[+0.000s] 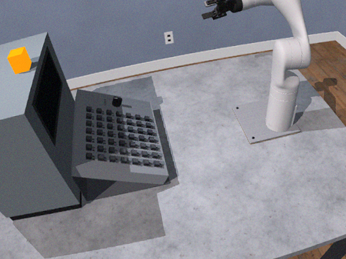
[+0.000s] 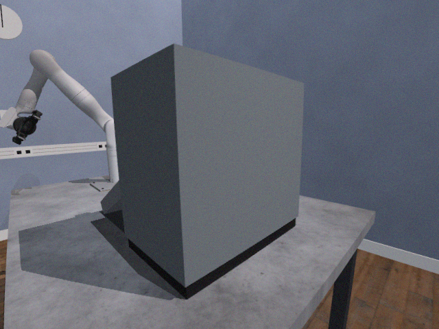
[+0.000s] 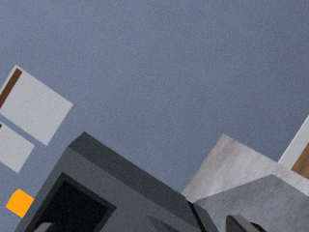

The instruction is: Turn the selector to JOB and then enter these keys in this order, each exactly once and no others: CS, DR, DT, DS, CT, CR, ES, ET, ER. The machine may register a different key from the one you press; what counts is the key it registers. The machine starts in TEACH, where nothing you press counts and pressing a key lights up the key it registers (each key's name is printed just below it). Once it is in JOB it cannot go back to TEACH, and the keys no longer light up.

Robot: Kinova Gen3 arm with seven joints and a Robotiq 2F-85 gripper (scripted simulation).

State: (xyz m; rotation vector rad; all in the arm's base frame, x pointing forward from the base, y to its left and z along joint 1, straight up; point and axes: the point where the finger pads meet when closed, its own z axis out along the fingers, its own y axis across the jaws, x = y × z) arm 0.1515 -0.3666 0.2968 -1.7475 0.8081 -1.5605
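A grey machine cabinet (image 1: 1, 129) (image 2: 230, 159) (image 3: 126, 186) stands at the table's left, with a dark screen (image 1: 46, 94) (image 3: 72, 210). A sloped keypad panel (image 1: 145, 172) leans against its front, with several rows of dark keys (image 1: 120, 137); none is lit and the labels are too small to read. A black selector knob (image 1: 116, 101) sits at the panel's top. My gripper (image 1: 207, 9) (image 2: 25, 127) is open and empty. It hangs high in the air, far to the right of the panel, fingers pointing toward the machine. The exterior view shows the cabinet from behind.
An orange cube (image 1: 18, 59) (image 3: 19, 203) sits on top of the cabinet. The arm's base plate (image 1: 251, 122) is bolted to the grey table (image 1: 246, 197) at the right. A wall outlet (image 1: 168, 37) is behind the table.
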